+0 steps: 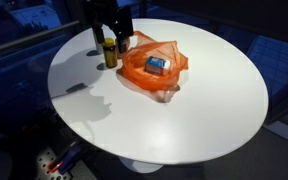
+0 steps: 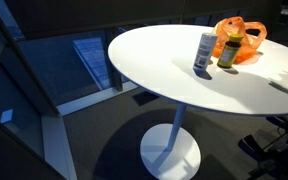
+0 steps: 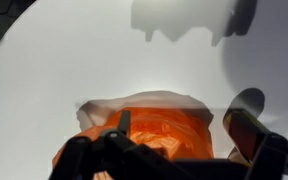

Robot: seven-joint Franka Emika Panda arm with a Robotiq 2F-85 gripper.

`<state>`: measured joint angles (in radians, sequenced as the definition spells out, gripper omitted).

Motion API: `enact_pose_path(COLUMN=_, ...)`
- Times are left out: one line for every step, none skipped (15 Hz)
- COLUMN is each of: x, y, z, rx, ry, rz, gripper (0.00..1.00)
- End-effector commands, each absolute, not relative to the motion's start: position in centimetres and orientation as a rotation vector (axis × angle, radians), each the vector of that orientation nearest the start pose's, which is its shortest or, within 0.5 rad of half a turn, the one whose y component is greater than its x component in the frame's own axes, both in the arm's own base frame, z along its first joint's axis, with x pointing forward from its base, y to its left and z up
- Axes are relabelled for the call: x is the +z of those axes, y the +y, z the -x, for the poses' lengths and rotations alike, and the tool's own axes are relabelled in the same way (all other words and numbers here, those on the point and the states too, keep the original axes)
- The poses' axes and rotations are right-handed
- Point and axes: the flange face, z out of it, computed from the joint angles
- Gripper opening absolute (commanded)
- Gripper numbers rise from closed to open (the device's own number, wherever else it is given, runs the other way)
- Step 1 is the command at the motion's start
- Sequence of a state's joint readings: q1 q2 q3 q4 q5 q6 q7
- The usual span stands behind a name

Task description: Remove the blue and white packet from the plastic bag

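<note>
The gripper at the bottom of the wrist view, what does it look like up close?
The gripper is black all over: two chunky fingers on jointed bar-like links. No markings or cables show. In an exterior view it is just a dark, blocky shape.

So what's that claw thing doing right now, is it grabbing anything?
End effector: open, holding nothing, its fingers spread over the orange plastic bag.

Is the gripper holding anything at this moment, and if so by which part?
Nothing is held: the gripper is open, jaws apart, above the orange plastic bag.
</note>
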<state>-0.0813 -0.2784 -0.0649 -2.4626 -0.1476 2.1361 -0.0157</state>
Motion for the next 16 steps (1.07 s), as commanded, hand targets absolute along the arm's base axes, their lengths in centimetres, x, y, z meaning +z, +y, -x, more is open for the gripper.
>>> enact_pose_path(x=40.0, y=-7.1, z=-45.5, rx=0.018, ry=0.259, rz=3.238, gripper=1.00)
enact_pose_path(x=39.9, y=-7.3, z=-46.0, rx=-0.005, ry=0.315, rz=3.238, gripper=1.00)
enact_pose_path(x=39.8, y=-7.6, z=-46.6, rx=-0.023, ry=0.373, rz=3.238, gripper=1.00)
enact_pose_path(x=39.7, y=-7.9, z=-47.2, rx=-0.047, ry=0.428, rz=3.237, gripper=1.00)
enact_pose_path(x=39.5, y=-8.3, z=-47.7, rx=-0.070, ry=0.485, rz=3.235, gripper=1.00)
enact_pose_path(x=39.1, y=-8.9, z=-48.4, rx=-0.088, ry=0.551, rz=3.236, gripper=1.00)
enact_pose_path(x=38.9, y=-9.4, z=-48.9, rx=-0.106, ry=0.606, rz=3.234, gripper=1.00)
enact_pose_path(x=38.5, y=-10.1, z=-49.4, rx=-0.115, ry=0.671, rz=3.233, gripper=1.00)
enact_pose_path(x=38.1, y=-10.8, z=-50.0, rx=-0.129, ry=0.734, rz=3.233, gripper=1.00)
enact_pose_path(x=37.6, y=-11.5, z=-50.5, rx=-0.128, ry=0.798, rz=3.231, gripper=1.00)
enact_pose_path(x=37.2, y=-12.1, z=-50.9, rx=-0.139, ry=0.857, rz=3.228, gripper=1.00)
enact_pose_path(x=36.6, y=-12.7, z=-51.4, rx=-0.147, ry=0.920, rz=3.222, gripper=1.00)
enact_pose_path(x=36.1, y=-13.1, z=-51.8, rx=-0.164, ry=0.978, rz=3.210, gripper=1.00)
enact_pose_path(x=35.5, y=-13.4, z=-52.3, rx=-0.173, ry=1.035, rz=3.196, gripper=1.00)
enact_pose_path(x=35.1, y=-13.7, z=-52.7, rx=-0.175, ry=1.083, rz=3.180, gripper=1.00)
enact_pose_path(x=34.6, y=-13.8, z=-53.2, rx=-0.175, ry=1.130, rz=3.162, gripper=1.00)
